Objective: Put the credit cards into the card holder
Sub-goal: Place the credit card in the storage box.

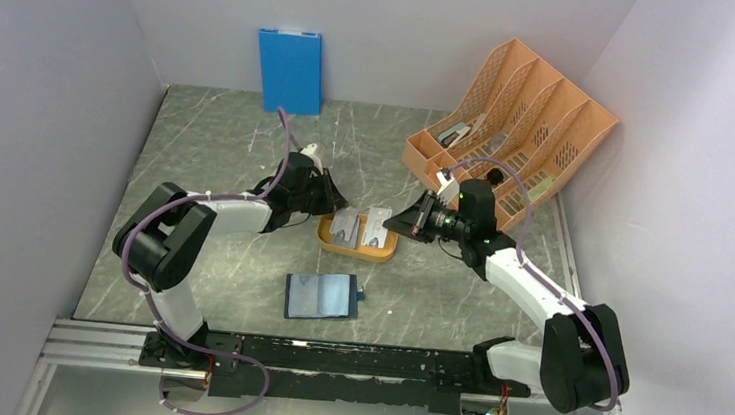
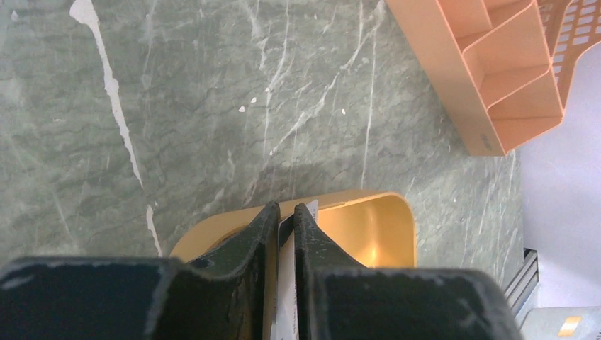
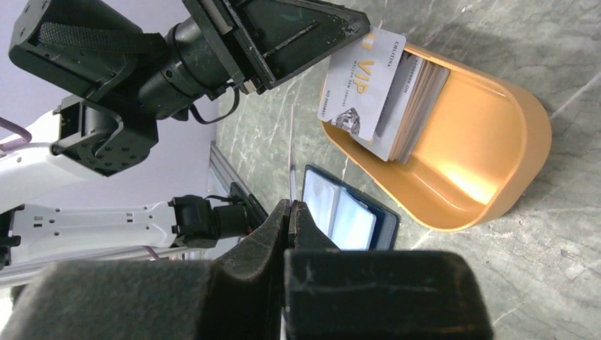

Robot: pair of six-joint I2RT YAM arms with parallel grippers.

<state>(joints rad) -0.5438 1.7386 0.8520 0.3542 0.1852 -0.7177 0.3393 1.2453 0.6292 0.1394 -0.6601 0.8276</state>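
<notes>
Currently: VIP card (image 3: pixel 361 85) at orange tray (image 3: pixel 496 163).
L fingers (image 2: pixel 273 219) pinched on it; R fingers (image 3: pixel 282 216) closed; card holder (image 1: pixel 320 297) open on surface (image 1: pixel 227 155).

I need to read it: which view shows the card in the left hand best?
Right wrist: the VIP card shows its printed face. Left wrist sees only its edge; top view, a small patch.

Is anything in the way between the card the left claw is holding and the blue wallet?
Only the wall of the orange tray. The left gripper holds the card with its lower end down in that tray. The open card holder lies just past it, with nothing else visible between.
</notes>
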